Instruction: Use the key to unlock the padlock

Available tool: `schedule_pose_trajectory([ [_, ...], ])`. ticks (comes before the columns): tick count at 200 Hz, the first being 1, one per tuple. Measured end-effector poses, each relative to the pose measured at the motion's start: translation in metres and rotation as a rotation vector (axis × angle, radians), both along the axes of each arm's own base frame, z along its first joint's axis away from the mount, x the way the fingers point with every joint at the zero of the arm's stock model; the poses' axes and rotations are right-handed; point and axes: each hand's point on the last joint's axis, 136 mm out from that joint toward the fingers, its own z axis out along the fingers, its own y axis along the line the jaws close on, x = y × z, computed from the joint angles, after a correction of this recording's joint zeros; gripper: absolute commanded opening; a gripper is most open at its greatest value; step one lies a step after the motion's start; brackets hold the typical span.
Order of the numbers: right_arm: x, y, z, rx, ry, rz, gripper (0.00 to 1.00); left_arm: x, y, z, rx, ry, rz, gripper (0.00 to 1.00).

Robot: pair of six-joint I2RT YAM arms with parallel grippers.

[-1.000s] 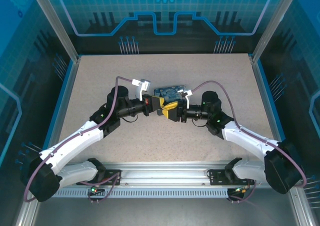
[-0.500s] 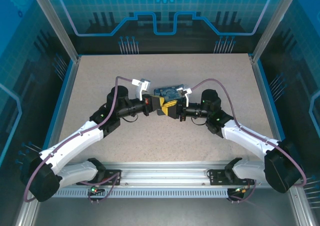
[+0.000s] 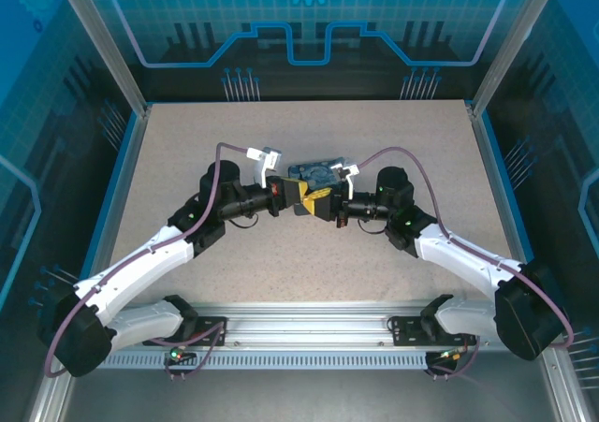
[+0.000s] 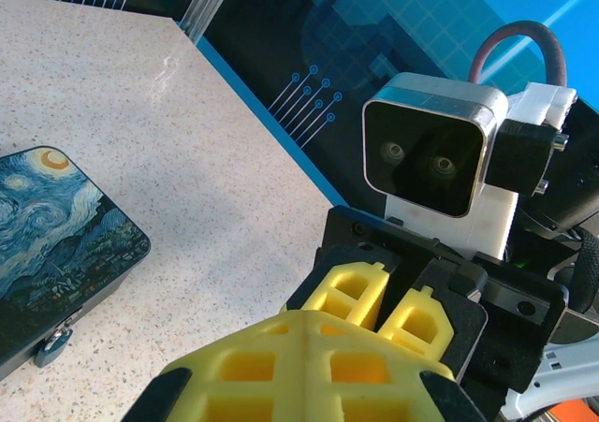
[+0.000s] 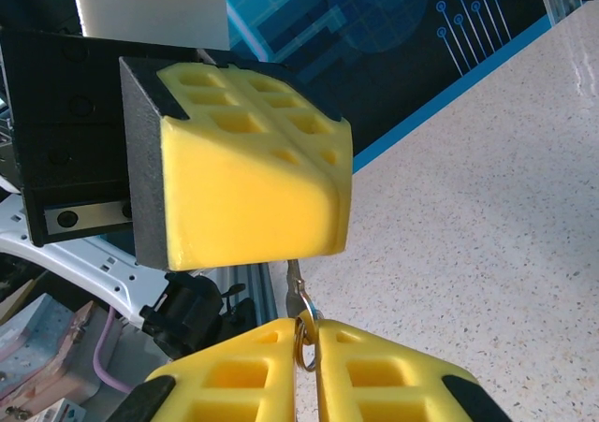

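Key (image 5: 296, 280) runs lengthwise from left claw (image 5: 257, 193) to right claw (image 5: 307, 356)

- Speckled beige tabletop (image 3: 187, 160): matt, fine-grained, stone-like.
- Rectangular blue-and-yellow swirl-painted tin box (image 4: 56, 244), at 9 o'clock in the left wrist view: glossy printed lid, smooth dark side.
- Tiny grey metal padlock (image 4: 51, 345), at the tin's 6 o'clock edge: dull sheen.
- Thin metal key (image 5: 295, 277) and its wire ring (image 5: 304, 333): bright, polished.
- Yellow grid-holed finger pads (image 5: 253, 197): matt, rubbery-looking, on matt black plastic backing.
- Boxy silver-rimmed camera (image 4: 432, 155): satin shell, glossy dark face.
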Motion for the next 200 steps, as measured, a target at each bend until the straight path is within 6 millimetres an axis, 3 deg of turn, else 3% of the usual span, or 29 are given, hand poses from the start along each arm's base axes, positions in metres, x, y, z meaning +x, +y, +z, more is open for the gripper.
schedule_pose_trajectory([
  [200, 0.0041, -0.0008, 0.0, 0.002, 0.015, -0.026, 0.19, 0.0001, -0.0008, -0.0022, -0.01, 0.002, -0.002, 0.0],
])
